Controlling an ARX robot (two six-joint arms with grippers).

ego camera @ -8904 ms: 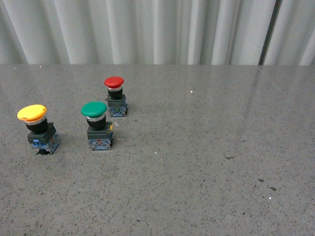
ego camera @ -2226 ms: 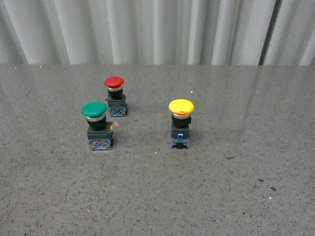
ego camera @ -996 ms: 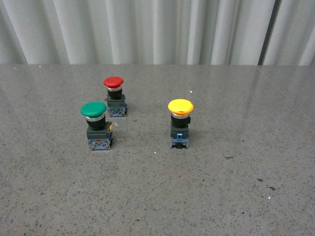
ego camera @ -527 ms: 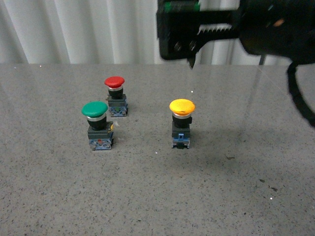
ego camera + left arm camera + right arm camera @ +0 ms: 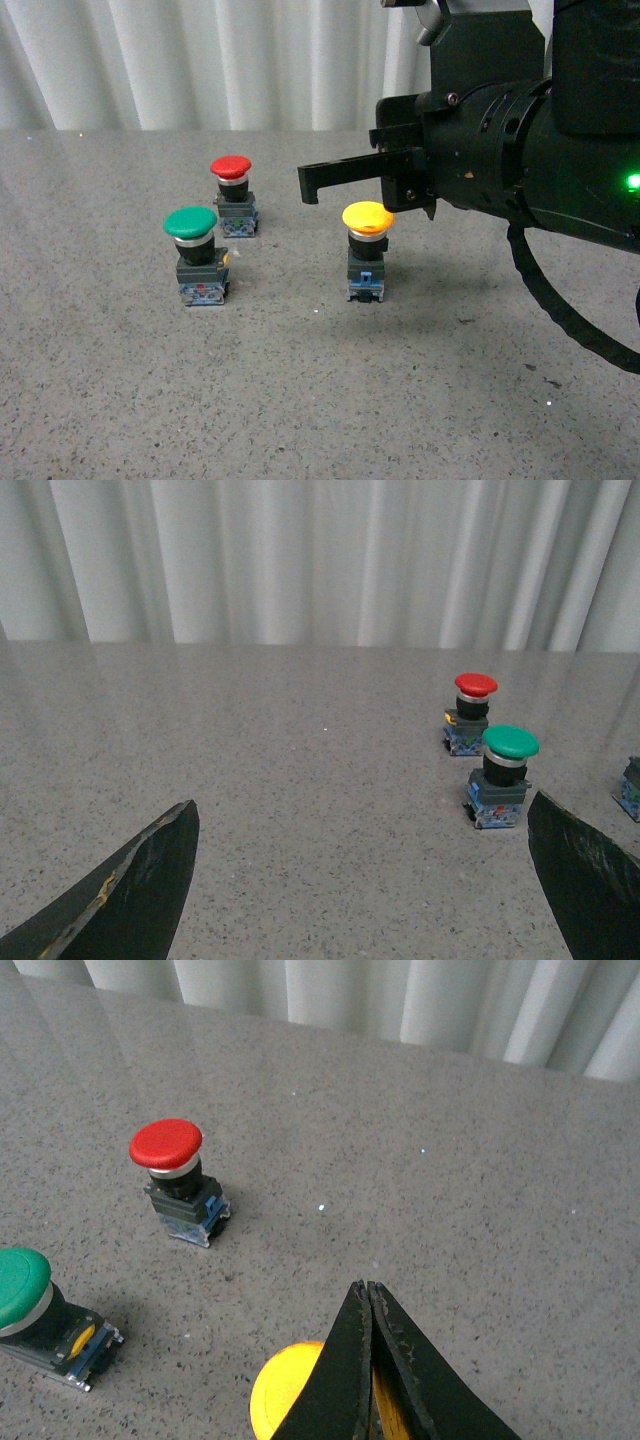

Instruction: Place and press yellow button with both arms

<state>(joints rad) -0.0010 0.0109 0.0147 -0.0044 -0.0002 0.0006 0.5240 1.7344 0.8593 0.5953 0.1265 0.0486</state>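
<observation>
The yellow button (image 5: 367,217) stands upright on the grey table (image 5: 420,400), mid-scene, its dark base with blue parts resting on the surface. My right gripper (image 5: 308,184) is shut, and its black fingers reach leftward just above the yellow cap. In the right wrist view the closed fingertips (image 5: 366,1292) overlap the yellow button (image 5: 285,1392); contact cannot be judged. A green light (image 5: 631,182) glows on the right arm. My left gripper (image 5: 362,810) is open over bare table and holds nothing; it is absent from the front view.
A green-capped button (image 5: 190,222) and a red-capped button (image 5: 231,167) stand left of the yellow one. Both also show in the left wrist view, green button (image 5: 511,742) and red button (image 5: 476,685). White curtains hang behind the table's far edge.
The right arm has dropped from the top of the front view to just above the yellow cap. Earlier, the yellow button stood at the far left; it now stands mid-table.
</observation>
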